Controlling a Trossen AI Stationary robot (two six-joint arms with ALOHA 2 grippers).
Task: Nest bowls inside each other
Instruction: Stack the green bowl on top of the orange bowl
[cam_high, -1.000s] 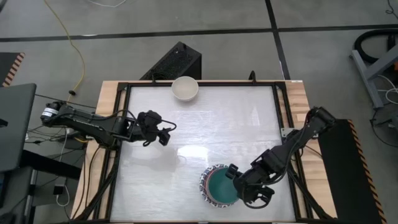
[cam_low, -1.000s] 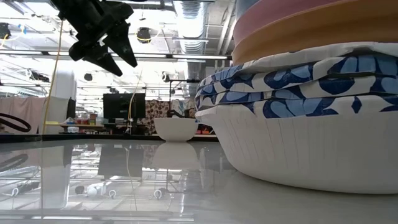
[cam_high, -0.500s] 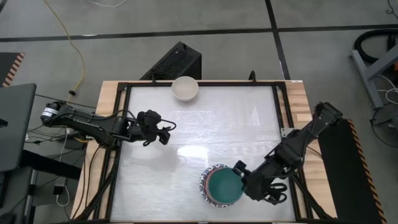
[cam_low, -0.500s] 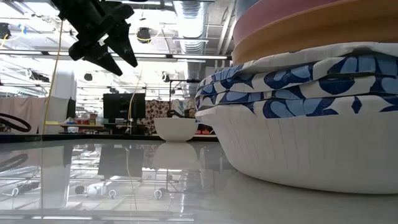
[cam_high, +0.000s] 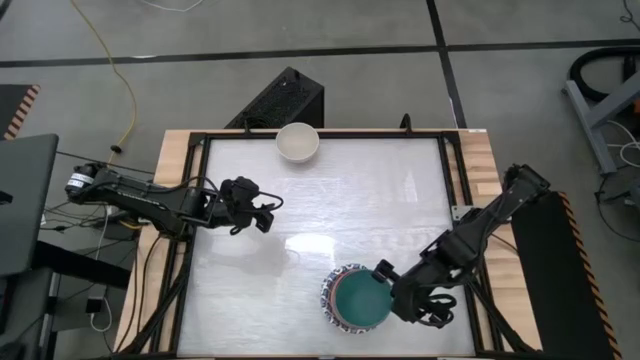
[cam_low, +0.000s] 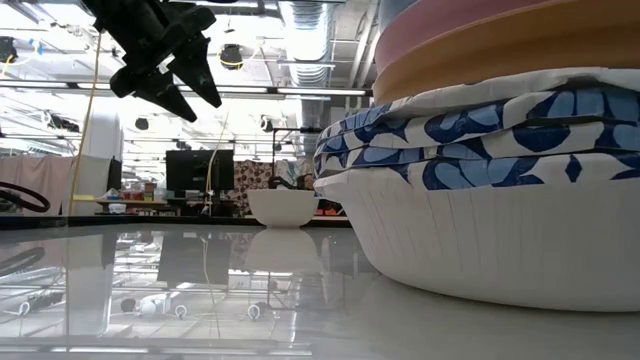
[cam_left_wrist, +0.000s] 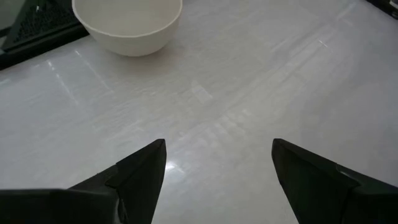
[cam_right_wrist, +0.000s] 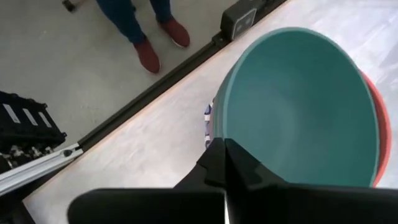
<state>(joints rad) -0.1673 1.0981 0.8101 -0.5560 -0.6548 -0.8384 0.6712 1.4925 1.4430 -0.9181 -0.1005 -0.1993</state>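
The stack of nested bowls (cam_high: 355, 299) sits at the near edge of the bench (cam_high: 380, 200), right of centre, a dark green bowl (cam_right_wrist: 298, 106) on top with a red rim (cam_right_wrist: 380, 134) under it. The right tool (cam_high: 383, 272) hangs at the stack's right rim, fingers pressed together, holding nothing. A lone cream-white bowl (cam_high: 297, 142) stands at the far edge. The left tool (cam_high: 262, 213) hovers wide and empty over the left side.
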